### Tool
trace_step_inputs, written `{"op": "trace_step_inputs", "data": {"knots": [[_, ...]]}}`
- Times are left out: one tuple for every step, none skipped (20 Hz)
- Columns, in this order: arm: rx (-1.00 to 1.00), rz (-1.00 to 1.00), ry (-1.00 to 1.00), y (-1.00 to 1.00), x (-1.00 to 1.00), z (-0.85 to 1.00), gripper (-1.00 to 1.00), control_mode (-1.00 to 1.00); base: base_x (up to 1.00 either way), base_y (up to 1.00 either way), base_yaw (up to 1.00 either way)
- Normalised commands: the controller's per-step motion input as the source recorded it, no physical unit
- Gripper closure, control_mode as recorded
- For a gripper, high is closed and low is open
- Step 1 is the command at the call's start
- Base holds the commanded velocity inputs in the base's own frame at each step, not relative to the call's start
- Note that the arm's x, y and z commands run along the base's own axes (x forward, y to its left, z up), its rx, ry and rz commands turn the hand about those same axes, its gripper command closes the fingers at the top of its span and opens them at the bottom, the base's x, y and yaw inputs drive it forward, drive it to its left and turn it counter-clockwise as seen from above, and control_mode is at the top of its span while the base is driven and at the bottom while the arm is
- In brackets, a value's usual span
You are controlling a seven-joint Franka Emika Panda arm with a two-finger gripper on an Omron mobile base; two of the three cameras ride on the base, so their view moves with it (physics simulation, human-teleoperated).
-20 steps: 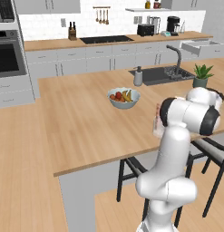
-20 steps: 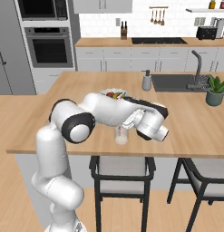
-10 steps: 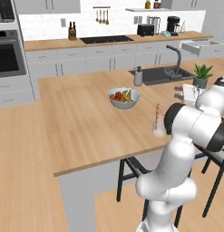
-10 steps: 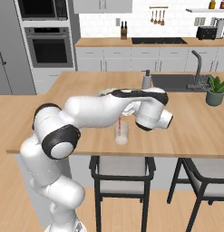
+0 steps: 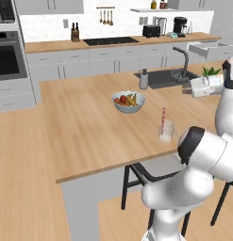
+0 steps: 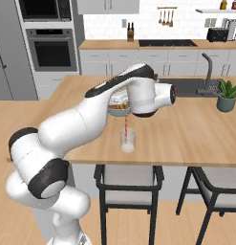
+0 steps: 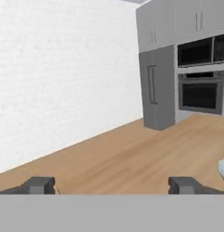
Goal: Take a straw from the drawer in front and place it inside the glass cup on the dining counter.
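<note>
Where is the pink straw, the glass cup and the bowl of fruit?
straw point(image 5: 163, 116), left base view, on its upper half above the cup.
glass cup point(image 6: 128, 142), right base view, on its clear side wall.
fruit bowl point(image 5: 128, 107), left base view, on its pale front wall.

From behind the arm's left, one base camera looks forward and down across the dining counter point(image 5: 89, 122) toward the sink wall. Its twin, behind the right, faces likewise; both share the glass cup point(image 6: 128, 140) and fruit bowl point(image 5: 128, 102). The hand camera looks level across the floor toward the wall oven point(image 7: 200, 93).
</note>
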Motion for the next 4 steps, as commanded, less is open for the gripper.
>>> {"op": "trace_step_inputs", "data": {"knots": [[-0.37, 0.00, 0.42, 0.66, -0.16, 0.24, -1.00, -1.00, 0.00, 0.00, 0.00], [-0.37, 0.00, 0.44, 0.67, -0.10, 0.21, -1.00, -1.00, 0.00, 0.00, 0.00], [-0.37, 0.00, 0.47, 0.68, -0.05, 0.21, -1.00, -1.00, 0.00, 0.00, 0.00], [-0.39, 0.00, 0.51, 0.71, -0.03, 0.20, -1.00, -1.00, 0.00, 0.00, 0.00]]}}
